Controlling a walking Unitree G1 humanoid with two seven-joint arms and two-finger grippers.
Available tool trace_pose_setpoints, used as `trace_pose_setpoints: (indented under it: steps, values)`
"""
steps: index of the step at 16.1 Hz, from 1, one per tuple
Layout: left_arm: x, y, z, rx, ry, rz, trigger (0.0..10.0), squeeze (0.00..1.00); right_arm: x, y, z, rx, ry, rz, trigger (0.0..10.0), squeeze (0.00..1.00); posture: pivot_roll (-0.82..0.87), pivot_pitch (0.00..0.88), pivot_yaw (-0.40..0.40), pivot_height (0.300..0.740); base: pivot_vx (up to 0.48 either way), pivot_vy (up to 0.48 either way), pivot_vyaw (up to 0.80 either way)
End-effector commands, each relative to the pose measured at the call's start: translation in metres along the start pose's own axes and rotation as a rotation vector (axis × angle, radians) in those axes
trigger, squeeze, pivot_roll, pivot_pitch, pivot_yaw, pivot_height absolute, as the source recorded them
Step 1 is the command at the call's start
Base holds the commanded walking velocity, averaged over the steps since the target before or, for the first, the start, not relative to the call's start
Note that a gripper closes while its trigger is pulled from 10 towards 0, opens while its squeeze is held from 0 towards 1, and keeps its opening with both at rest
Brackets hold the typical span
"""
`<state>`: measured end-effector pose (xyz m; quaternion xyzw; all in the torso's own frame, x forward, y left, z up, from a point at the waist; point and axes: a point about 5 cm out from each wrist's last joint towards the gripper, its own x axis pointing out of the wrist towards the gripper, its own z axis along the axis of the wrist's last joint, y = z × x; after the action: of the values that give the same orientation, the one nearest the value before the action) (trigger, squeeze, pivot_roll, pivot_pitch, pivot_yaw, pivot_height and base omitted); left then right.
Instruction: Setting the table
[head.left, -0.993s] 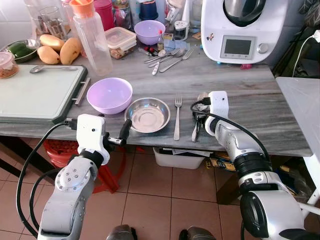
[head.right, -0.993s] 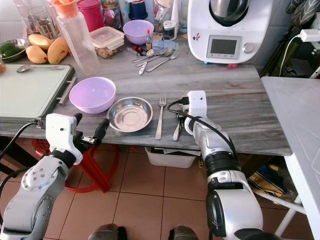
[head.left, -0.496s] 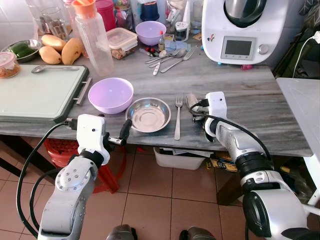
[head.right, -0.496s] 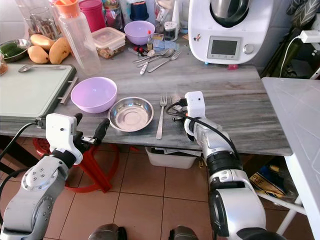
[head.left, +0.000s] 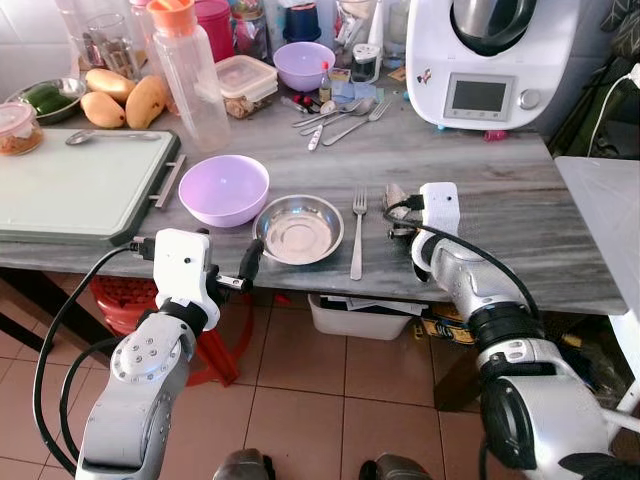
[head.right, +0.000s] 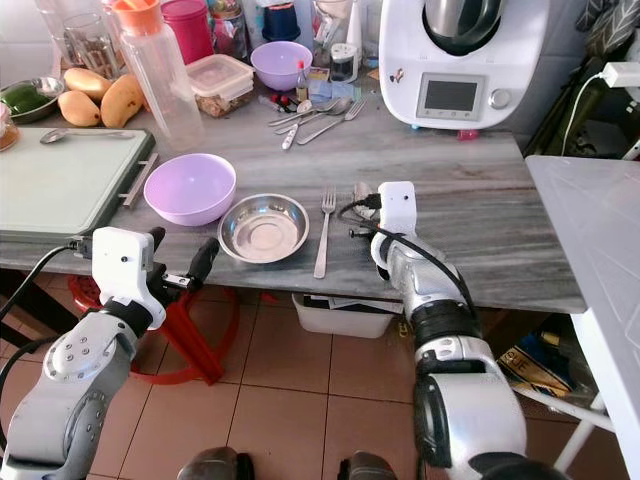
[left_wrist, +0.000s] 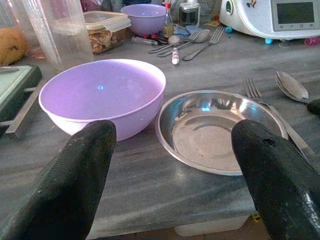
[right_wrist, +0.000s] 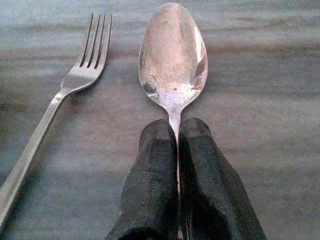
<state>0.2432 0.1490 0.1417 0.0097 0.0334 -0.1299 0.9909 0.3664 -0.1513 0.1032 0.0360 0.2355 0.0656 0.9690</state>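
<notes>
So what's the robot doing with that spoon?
It's setting the table. Its right hand is pinching the handle of a spoon, holding it low over the grey table just right of the fork. The fork lies beside a steel dish and a purple bowl. The left hand waits open at the table's edge, in front of the bowl and dish.

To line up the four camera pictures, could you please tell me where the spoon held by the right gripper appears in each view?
Left eye: spoon just right of the fork.
Right eye: spoon right of the fork.
Left wrist: spoon bowl right of the fork's tines.
Right wrist: spoon, handle pinched by the right gripper.
Shared landmark: the fork.
</notes>
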Motion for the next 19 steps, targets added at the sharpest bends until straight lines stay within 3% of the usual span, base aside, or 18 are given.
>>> trace_pose_setpoints:
  steps: [1,5,12,19]
  values:
    - [0.001,-0.001,0.0,0.008,0.002,-0.011,10.0,0.0,0.001,0.003,-0.022,0.054,0.091,-0.025,0.0,0.0,0.03,0.035,0.052,0.74,0.0,0.0,0.0]
    - [0.001,-0.002,0.0,0.007,0.001,-0.015,10.0,0.0,0.004,0.016,-0.02,0.115,0.083,-0.035,0.0,0.0,0.03,0.035,0.052,0.74,0.0,0.0,0.0]
    - [0.002,-0.003,0.0,0.002,0.0,-0.013,10.0,0.0,0.008,0.041,-0.013,0.123,0.069,-0.014,0.0,0.0,0.03,0.034,0.046,0.74,0.0,0.0,0.0]
    - [0.002,-0.004,0.0,-0.001,0.0,-0.017,10.0,0.0,0.008,0.04,-0.013,0.13,0.069,-0.041,0.0,0.0,0.03,0.036,0.047,0.74,0.0,0.0,0.0]
